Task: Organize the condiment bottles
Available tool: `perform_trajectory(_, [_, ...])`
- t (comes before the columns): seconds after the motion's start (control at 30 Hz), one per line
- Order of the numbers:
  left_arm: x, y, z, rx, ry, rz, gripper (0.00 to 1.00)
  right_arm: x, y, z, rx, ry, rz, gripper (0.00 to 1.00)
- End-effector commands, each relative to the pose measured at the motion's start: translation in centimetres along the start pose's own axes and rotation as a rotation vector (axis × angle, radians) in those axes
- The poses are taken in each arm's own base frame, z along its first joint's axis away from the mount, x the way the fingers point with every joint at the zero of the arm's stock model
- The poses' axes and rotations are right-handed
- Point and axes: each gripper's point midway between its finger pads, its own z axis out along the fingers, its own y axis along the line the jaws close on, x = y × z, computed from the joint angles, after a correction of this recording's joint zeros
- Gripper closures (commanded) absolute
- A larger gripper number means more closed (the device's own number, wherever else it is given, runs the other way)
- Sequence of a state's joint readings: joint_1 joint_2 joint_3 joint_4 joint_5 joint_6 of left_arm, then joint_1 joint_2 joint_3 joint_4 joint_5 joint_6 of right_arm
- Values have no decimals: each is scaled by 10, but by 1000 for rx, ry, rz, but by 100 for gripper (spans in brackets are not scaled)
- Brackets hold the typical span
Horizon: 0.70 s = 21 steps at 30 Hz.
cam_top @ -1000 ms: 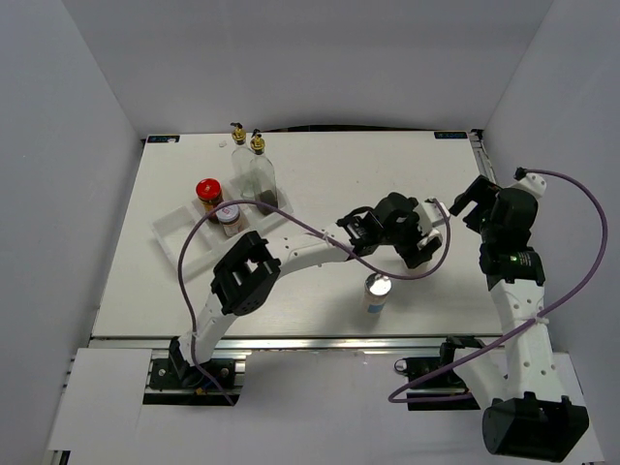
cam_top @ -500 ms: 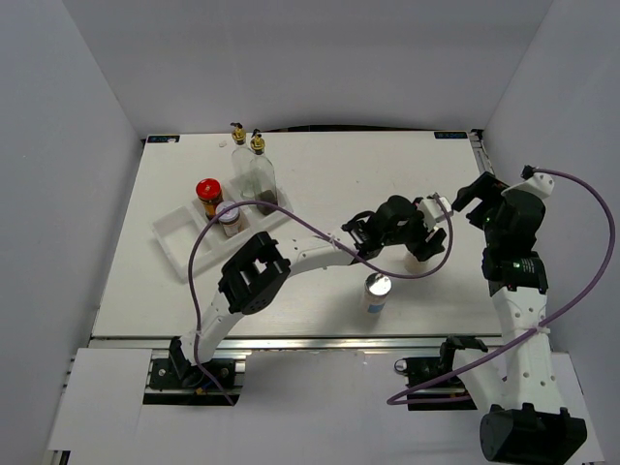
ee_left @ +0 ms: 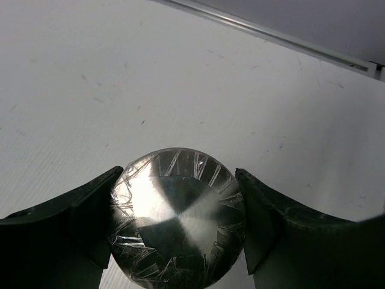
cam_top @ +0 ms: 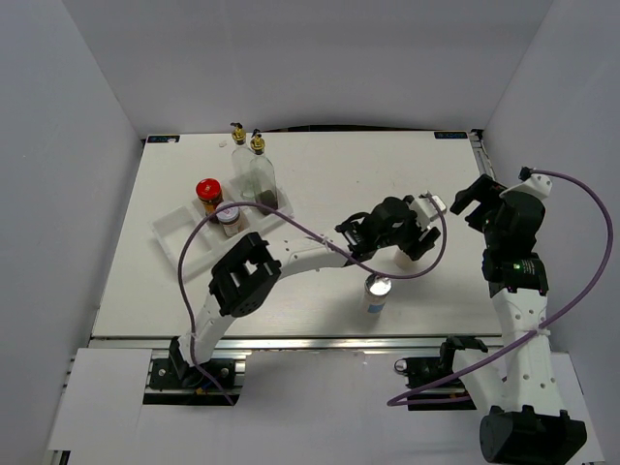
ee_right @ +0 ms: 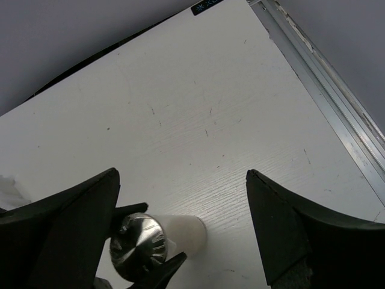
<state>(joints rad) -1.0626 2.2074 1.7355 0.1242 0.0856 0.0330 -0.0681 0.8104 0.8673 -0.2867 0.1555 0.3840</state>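
Note:
My left gripper (cam_top: pixel 408 239) (ee_left: pixel 178 176) is shut on a silver-capped pale shaker (ee_left: pixel 178 223), both fingers pressed against its cap, at mid-right of the table. The shaker stands upright in the right wrist view (ee_right: pixel 180 232). In the top view the gripper mostly hides it. A second silver-capped shaker (cam_top: pixel 376 292) stands free nearer the front. My right gripper (cam_top: pixel 472 201) (ee_right: pixel 181 177) is open and empty, to the right of the held shaker. Two tall glass bottles (cam_top: pixel 258 170) with gold tops, a red-lidded jar (cam_top: pixel 208 193) and a small label-lidded jar (cam_top: pixel 229 215) stand at the back left.
A white compartmented tray (cam_top: pixel 179 242) lies at the left, with the two jars at its far end. The left arm's purple cable (cam_top: pixel 194 252) loops over the tray area. The table's metal edge rail (ee_right: pixel 325 84) runs along the right side.
My left gripper has shifted slightly toward the back over the right-hand shaker and its fingers have come in against the cap. The right arm has barely moved.

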Motion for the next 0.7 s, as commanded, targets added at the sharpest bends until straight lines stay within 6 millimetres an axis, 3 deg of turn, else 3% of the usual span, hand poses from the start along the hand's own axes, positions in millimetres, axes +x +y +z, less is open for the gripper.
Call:
perform_trajectory(0.0, [-132,31,-84,-178,-249,-12,100,-1,8,-4,-56,-6,-25,11])
perform_trajectory(0.07, [-125,49,-107,-294,-252,-32,100,-2,14,-5,-96,-25,-40,11])
perform_trajectory(0.1, [-142,56,-130,-333,-288,-41,100,-3,15,-4,-106,-33,-43,10])
perform_trajectory(0.17, [-136,80,-154,-467,-273,-64,100,-1,19,-2,-131,-29,-50,10])
perform_trajectory(0.23, [-145,97,-189,-566,-294,-128,100,0,22,0,-146,-19,-57,11])
perform_trajectory(0.27, [-141,117,-208,-672,-292,-159,100,4,23,3,-153,-6,-62,10])
perform_trajectory(0.3, [-122,125,-219,-729,-254,-191,100,4,23,4,-154,-4,-68,11])
perform_trajectory(0.33, [-129,134,-248,-797,-290,-226,100,6,23,5,-154,1,-70,11])
perform_trajectory(0.37, [-115,152,-278,-962,-273,-254,100,8,22,8,-152,7,-70,10])
perform_trajectory(0.4, [-95,158,-293,-1035,-254,-287,100,9,24,8,-165,13,-70,11])
perform_trajectory(0.43, [-97,163,-324,-1103,-281,-329,100,8,30,8,-193,11,-72,11])
perform_trajectory(0.67, [-28,198,-461,-1532,-298,-527,100,8,39,18,-239,10,-66,10])
